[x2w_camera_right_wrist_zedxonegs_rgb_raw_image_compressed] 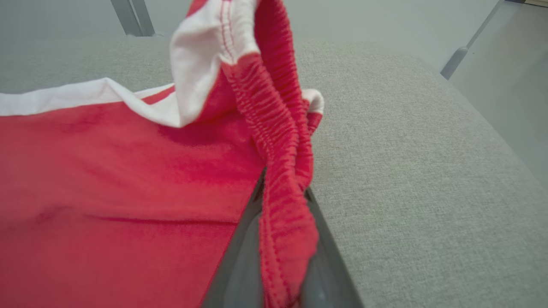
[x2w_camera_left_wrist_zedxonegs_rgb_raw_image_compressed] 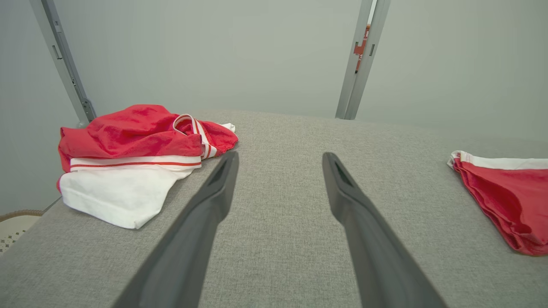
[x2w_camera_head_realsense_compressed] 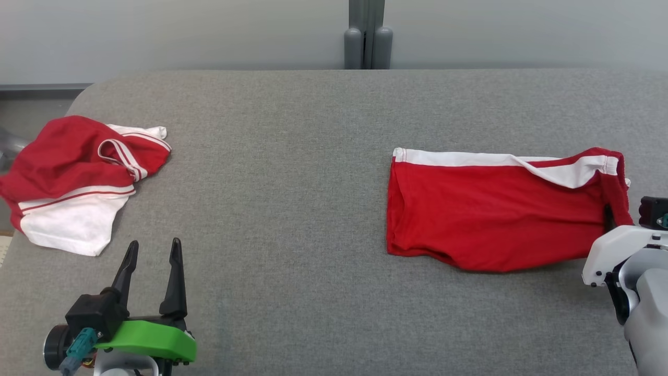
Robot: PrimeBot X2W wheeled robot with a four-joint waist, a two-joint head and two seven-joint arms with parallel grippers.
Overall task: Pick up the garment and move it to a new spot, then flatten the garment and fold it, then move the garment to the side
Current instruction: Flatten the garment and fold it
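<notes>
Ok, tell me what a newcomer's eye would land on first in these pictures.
The folded red garment on the right of the grey table stands out, with the right gripper shut on its elastic waistband. Next comes the crumpled red-and-white garment at the table's left edge, and the open left gripper near it, holding nothing.

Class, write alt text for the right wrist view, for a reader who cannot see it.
The right gripper is shut on the red elastic waistband of a red garment with white trim, holding that edge raised above the grey table.
</notes>
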